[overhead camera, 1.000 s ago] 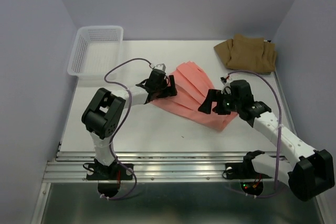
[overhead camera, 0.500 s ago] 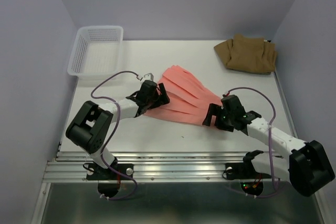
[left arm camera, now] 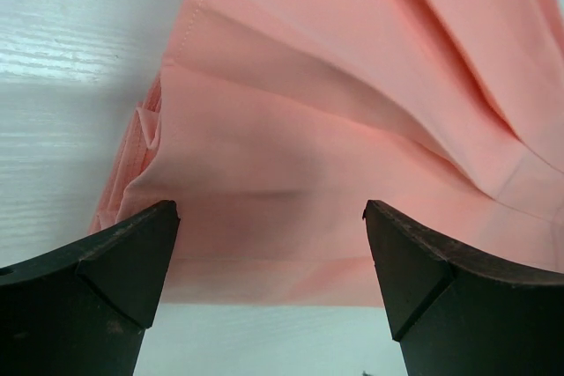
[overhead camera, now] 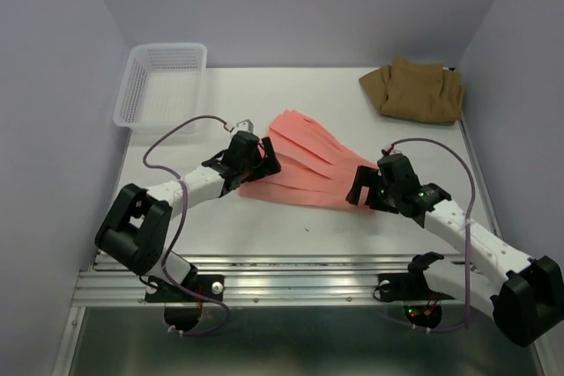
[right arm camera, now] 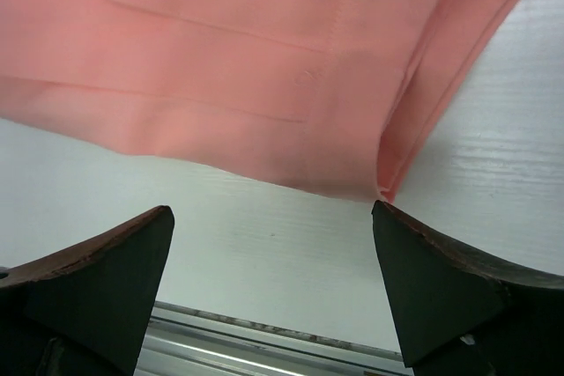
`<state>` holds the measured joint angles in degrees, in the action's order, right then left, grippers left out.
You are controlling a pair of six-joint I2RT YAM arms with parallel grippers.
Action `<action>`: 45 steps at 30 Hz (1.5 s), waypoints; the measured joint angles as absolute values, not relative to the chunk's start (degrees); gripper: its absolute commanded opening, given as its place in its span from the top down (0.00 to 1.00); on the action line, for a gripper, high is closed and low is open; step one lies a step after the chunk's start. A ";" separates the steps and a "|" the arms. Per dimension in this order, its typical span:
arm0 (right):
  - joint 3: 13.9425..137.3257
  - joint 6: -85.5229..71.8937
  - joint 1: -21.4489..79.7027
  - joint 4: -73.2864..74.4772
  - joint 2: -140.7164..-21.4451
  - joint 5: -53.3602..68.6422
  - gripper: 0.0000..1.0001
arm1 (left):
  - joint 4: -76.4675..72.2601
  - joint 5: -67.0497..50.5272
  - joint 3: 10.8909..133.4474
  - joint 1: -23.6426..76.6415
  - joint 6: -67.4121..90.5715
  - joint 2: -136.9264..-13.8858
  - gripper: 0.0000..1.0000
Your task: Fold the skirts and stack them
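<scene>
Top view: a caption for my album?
Open left gripper and right gripper at either end of a pink skirt; tan skirt and basket behind.

the left gripper (left arm camera: 270,217) is standing wide open, its dark fingers (left arm camera: 115,261) flanking the near edge of the salmon-pink skirt (left arm camera: 352,85). the skirt is lying in soft pleats on the white surface (left arm camera: 79,85), bunching at its left edge.
</scene>
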<state>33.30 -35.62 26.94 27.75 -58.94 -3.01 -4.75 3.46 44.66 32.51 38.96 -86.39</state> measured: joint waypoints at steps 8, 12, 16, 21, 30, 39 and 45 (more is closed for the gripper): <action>45.01 -32.08 26.94 30.24 -52.12 -0.58 0.00 | -0.93 3.49 54.41 32.51 36.36 -81.32 0.01; 43.77 -31.16 26.94 26.02 -56.16 7.99 0.00 | -0.40 2.42 63.75 32.53 34.13 -88.12 0.01; 40.60 -31.70 26.94 21.91 -62.39 13.72 0.00 | 0.21 0.36 70.81 33.10 32.51 -96.95 0.01; 36.91 -33.08 26.94 20.91 -66.19 13.89 0.00 | 1.85 -2.09 74.22 35.79 31.24 -105.78 0.01; 34.33 -34.94 26.94 18.33 -71.26 10.48 0.00 | 2.76 -3.22 74.06 37.41 30.15 -107.90 0.01; 34.00 -36.16 26.94 18.02 -70.74 9.58 0.00 | -0.08 -2.04 66.89 37.28 30.26 -107.13 0.01; 33.19 -36.75 26.94 17.67 -69.80 9.17 0.00 | -3.07 -0.38 61.80 37.28 31.46 -104.05 0.01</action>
